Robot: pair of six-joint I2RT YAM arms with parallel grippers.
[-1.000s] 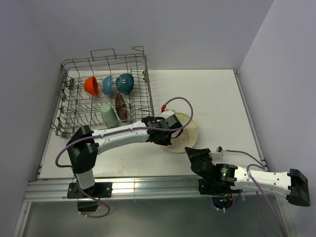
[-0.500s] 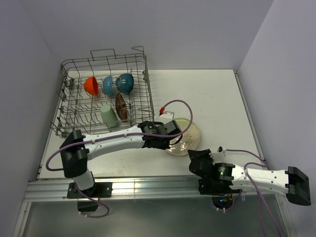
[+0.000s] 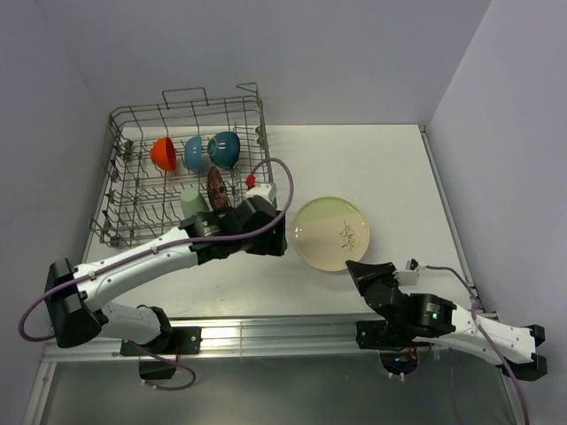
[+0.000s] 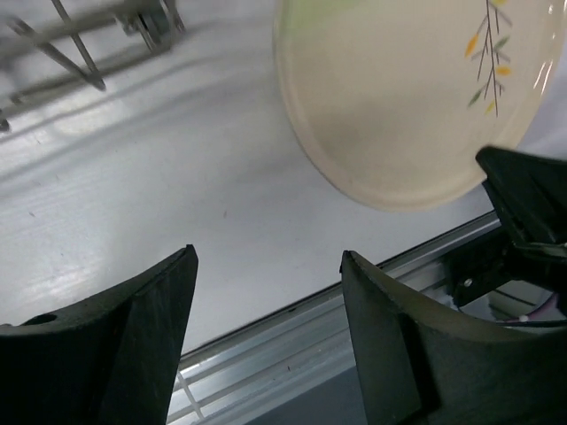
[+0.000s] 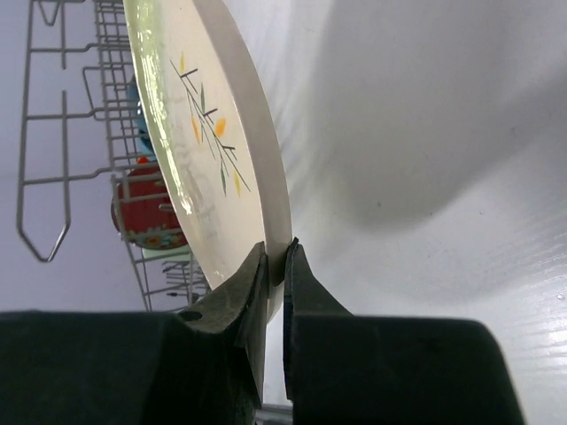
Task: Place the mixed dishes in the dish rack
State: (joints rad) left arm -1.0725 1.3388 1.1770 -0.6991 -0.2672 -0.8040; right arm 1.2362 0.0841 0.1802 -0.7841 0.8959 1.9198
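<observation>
The large cream plate (image 3: 330,233) with the twig motif sits right of the dish rack (image 3: 115,190). My right gripper (image 3: 359,270) is shut on its near rim. In the right wrist view the right gripper (image 5: 276,257) pinches the plate (image 5: 190,133), seen edge-on. My left gripper (image 3: 275,237) stands open and empty left of the plate. In the left wrist view the left gripper (image 4: 267,257) has the plate (image 4: 399,97) ahead of it. The rack holds the orange bowl (image 3: 163,153), small blue bowl (image 3: 193,153), teal bowl (image 3: 224,149), red floral bowl (image 3: 216,189) and pale green cup (image 3: 194,205).
The rack stands at the table's far left, its right wall (image 3: 263,150) close to my left wrist. Walls close in the table on the left, back and right. A metal rail (image 3: 266,332) runs along the near edge by the arm bases.
My left gripper has opened, let go of the plate's left rim and drawn back left toward the rack. The right gripper keeps its hold on the near rim, and the plate now shows uncovered.
</observation>
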